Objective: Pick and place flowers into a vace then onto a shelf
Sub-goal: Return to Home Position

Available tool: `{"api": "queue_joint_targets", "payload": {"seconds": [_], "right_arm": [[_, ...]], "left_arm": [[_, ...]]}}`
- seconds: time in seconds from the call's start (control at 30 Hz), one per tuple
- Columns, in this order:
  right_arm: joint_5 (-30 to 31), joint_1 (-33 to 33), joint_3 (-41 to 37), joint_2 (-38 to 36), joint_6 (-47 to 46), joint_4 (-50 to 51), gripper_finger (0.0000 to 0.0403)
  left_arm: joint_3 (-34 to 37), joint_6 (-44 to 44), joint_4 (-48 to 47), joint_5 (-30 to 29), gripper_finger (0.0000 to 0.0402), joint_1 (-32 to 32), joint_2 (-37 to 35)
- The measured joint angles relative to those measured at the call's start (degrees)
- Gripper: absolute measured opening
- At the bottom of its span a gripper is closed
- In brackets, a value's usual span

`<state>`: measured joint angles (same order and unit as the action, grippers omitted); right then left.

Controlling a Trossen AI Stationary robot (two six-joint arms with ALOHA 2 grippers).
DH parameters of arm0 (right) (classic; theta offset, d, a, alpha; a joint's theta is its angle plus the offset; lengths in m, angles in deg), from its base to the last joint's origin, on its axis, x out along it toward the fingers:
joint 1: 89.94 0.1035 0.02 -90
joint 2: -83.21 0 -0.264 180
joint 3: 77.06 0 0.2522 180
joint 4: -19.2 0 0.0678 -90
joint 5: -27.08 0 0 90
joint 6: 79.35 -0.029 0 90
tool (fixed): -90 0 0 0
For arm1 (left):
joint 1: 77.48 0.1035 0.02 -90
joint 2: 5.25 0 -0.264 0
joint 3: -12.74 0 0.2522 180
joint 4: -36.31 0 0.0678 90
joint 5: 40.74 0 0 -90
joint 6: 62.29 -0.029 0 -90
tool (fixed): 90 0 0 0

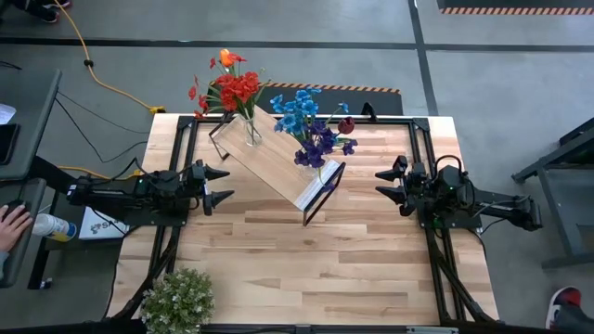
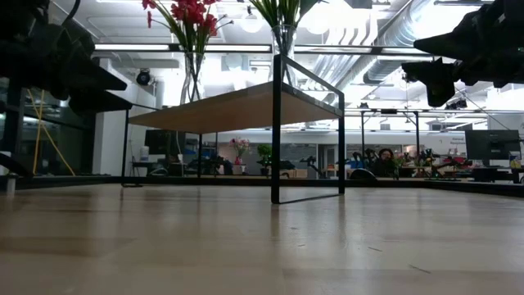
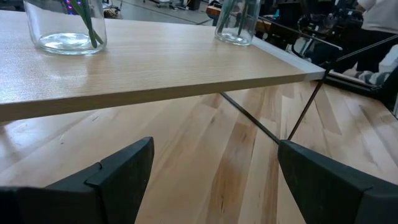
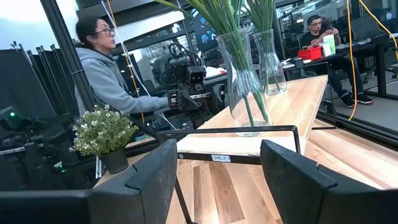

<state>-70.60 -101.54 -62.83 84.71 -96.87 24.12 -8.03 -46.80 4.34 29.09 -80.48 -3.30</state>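
Observation:
The shelf, a light wood board on a thin black frame, stands slanted across the far middle of the table. Two clear glass vases stand on it. One vase at the far-left end holds red and orange flowers. The other vase near the right end holds blue, purple and maroon flowers. My left gripper is open and hovers left of the shelf. My right gripper is open and hovers right of it. In the right wrist view the nearer vase shows green stalks.
A bushy pale-green potted plant sits at the table's near-left corner. A person stands beyond the table's left side, a hand at the left desk. The plank tabletop near the shelf is bare wood.

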Motion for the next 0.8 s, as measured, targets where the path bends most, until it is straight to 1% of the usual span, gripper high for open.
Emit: {"api": "queue_joint_targets", "payload": {"seconds": [0.8], "right_arm": [[0.00, 0.01, 0.00, 0.00, 0.00, 0.01, 0.0216]], "left_arm": [[0.00, 0.00, -0.01, 0.00, 0.0376, 0.00, -0.02]]}}
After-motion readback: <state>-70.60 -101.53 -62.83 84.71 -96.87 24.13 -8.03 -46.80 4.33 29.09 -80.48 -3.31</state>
